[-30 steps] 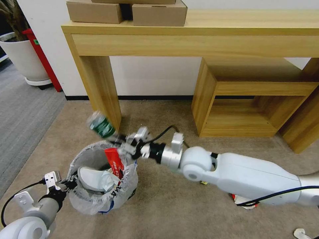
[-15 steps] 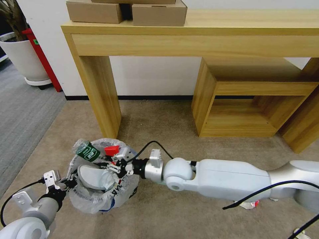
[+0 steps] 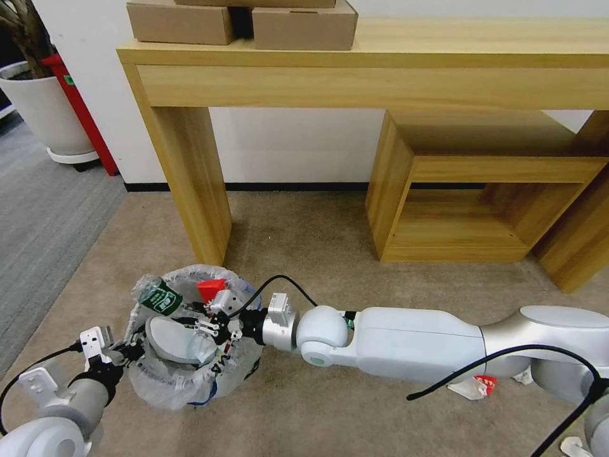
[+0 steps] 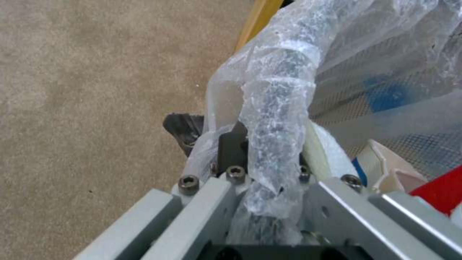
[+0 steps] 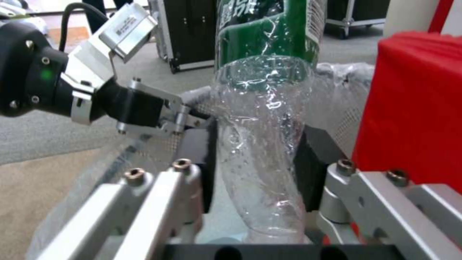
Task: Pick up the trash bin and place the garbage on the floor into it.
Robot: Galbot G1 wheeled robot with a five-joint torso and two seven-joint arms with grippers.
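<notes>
Right gripper (image 3: 212, 324) sits low over the mouth of the trash bin (image 3: 190, 374), its pads opening around a clear plastic bottle (image 5: 262, 144) with a green label. In the right wrist view the bottle stands between the two dark pads, no longer both pressing its crumpled body. One second ago this gripper held the bottle up beside the table leg (image 3: 190, 184), above and behind the bin; half a second ago it was already down at the rim; now the arm is slightly lower and nearer the robot, and the bottle's labelled end (image 3: 158, 297) lies on the far left rim.

Left gripper (image 3: 124, 351) is closed on the bin's near left rim, pinching the bag-covered edge (image 4: 277, 119); it has not moved across the frames.

The bin is small and round, lined with a crinkled translucent bag, and stands on the beige carpet (image 3: 355, 412). Inside are a white slipper (image 3: 168, 336) and a red wrapper (image 3: 210, 289). More litter (image 3: 476, 385) lies on the carpet under the right arm.
</notes>
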